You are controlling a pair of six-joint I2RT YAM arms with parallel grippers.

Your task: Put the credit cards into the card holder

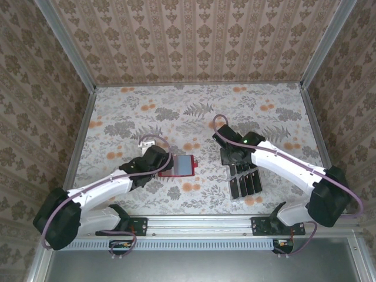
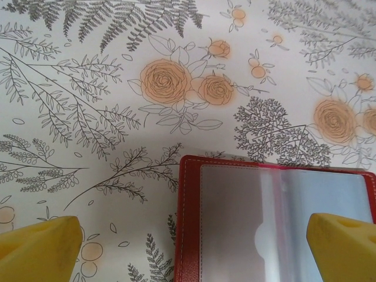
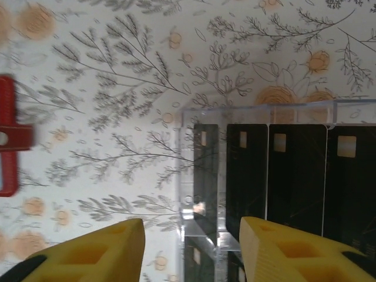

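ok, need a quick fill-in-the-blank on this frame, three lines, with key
1. The small red leathery folding card holder lies ____, clear sleeves up.
2. The thin rectangular credit cards in the clear plastic slotted tray are all ____.
3. The left gripper hangs over the card holder, the right gripper over the ____.
Missing: open; black; tray.

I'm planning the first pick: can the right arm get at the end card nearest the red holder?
Probably yes. The right gripper hangs over that card with jaws apart either side of it, and nothing covers it. The side wall of the clear tray and the neighbouring card may make it tight.
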